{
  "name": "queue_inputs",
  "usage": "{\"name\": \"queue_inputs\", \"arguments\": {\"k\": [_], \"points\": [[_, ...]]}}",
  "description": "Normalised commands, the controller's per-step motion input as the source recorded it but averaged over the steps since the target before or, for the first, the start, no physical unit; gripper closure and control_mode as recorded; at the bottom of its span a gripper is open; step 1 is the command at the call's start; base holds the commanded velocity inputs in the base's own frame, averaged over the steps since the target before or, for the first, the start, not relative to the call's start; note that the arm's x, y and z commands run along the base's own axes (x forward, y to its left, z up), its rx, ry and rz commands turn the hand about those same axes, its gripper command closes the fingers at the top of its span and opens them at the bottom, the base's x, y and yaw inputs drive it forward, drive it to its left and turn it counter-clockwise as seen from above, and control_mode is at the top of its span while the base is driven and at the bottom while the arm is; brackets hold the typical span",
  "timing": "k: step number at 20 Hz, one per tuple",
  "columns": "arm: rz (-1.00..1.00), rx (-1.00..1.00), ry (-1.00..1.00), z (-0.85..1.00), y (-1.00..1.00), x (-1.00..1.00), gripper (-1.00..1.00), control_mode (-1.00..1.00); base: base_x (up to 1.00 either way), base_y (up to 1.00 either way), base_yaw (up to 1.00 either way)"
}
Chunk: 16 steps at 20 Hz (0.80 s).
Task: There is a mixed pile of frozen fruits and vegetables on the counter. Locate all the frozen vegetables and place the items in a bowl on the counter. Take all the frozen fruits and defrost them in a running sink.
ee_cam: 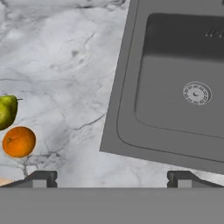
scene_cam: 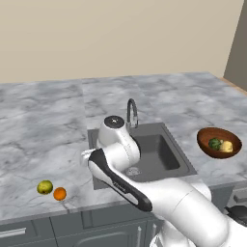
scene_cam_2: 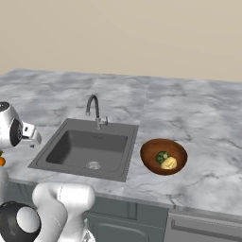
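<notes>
Broccoli (scene_cam: 214,143) and potato (scene_cam: 227,146) sit in the bowl (scene_cam: 208,148) right of the sink (ee_cam: 131,100); orange (ee_cam: 19,141) and pear (ee_cam: 6,110) wait left; hand (ee_cam: 112,178) open, empty; round fruit might roll off when pinched.

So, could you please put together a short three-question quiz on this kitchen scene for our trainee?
1. True or false: the broccoli and potato lie in the bowl.
2. Which fruit lies nearer the sink in the hand view: A) the orange, B) the green fruit?
3. Fill in: the gripper is ___ and holds nothing.

Key: 1 true; 2 A; 3 open.
</notes>
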Motion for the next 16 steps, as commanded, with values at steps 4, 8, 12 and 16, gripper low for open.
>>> {"name": "queue_inputs", "arguments": {"k": [4, 8, 12, 16], "points": [[0.00, 0.02, 0.00, -0.05, 0.62, -0.18, -1.00, -1.00, 0.00, 0.00, 0.00], [0.00, 0.04, 0.00, -0.03, 0.51, -0.27, -1.00, -1.00, 0.00, 0.00, 0.00], [0.00, 0.04, 0.00, -0.06, 0.40, -0.19, -1.00, -1.00, 0.00, 0.00, 0.00], [0.00, 0.01, 0.03, -0.24, 0.41, -0.13, -1.00, -1.00, 0.00, 0.00, 0.00]]}}
